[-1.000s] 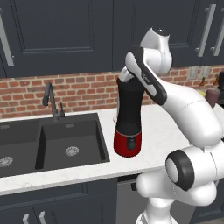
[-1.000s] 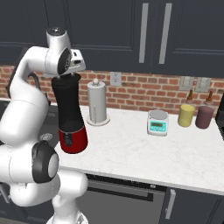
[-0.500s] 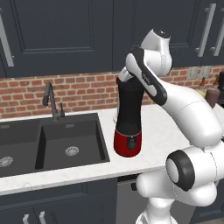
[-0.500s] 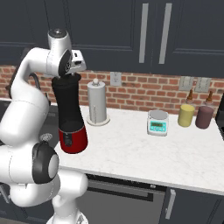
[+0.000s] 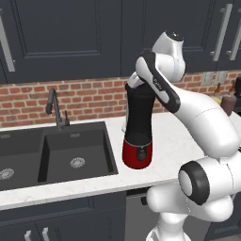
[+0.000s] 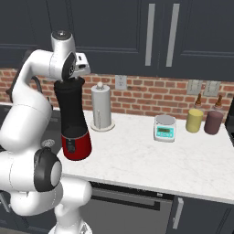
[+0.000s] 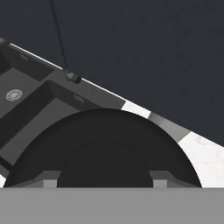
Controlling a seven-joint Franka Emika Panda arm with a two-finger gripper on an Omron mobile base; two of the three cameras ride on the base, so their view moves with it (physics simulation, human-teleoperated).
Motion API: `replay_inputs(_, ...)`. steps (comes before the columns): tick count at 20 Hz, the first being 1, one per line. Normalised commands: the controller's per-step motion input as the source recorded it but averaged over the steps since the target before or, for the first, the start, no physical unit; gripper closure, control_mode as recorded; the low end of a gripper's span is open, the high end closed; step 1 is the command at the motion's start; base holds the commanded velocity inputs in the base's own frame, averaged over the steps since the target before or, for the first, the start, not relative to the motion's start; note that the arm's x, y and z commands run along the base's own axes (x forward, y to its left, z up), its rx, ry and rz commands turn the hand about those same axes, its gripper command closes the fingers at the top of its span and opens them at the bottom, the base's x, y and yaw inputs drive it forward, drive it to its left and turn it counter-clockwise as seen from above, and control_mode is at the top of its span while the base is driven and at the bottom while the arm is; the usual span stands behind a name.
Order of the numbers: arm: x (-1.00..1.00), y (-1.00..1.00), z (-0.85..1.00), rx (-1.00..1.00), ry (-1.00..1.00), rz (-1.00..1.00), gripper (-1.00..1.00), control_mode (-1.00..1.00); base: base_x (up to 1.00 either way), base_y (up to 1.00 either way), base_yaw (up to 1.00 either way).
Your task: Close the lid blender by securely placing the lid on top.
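The blender [image 5: 139, 127] stands on the counter right of the sink, a tall black jar on a glossy red base [image 6: 77, 145] with a small front button. My gripper [image 5: 136, 87] hangs straight down onto the jar's top, seen from the other side as gripper [image 6: 68, 81]. In the hand view the round black lid [image 7: 105, 131] spreads wide under the gripper [image 7: 105, 181], and the fingertips [image 7: 50, 179] press against both sides of its raised centre. The lid lies at the jar's mouth; whether it rests fully on the rim is hidden by the hand.
A dark double sink [image 5: 70, 155] with a black faucet [image 5: 55, 108] lies left of the blender. A paper towel holder [image 6: 101, 107] stands just behind it. Further right are a small scale [image 6: 164, 129], a yellow bottle [image 6: 194, 119] and a maroon bottle [image 6: 213, 121]. Dark cabinets hang overhead.
The arm has shifted only slightly. The hand stays on top of the blender jar.
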Motion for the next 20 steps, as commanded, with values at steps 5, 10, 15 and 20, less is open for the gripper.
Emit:
replay_inputs(5, 0.0, 0.0, -0.18, 0.0, 0.0, 0.0, 1.0, -1.0, 0.0, 0.0, 0.0)
replay_inputs(10, 0.0, 0.0, -0.09, 0.03, 0.0, 0.0, 1.0, -1.0, 0.0, 0.0, 0.0)
replay_inputs(15, 0.0, 0.02, -0.05, 0.05, 0.0, 0.0, 1.0, -1.0, 0.0, 0.0, 0.0)
replay_inputs(20, 0.0, 0.01, 0.0, 0.01, 0.0, 0.0, 1.0, -1.0, 0.0, 0.0, 0.0)
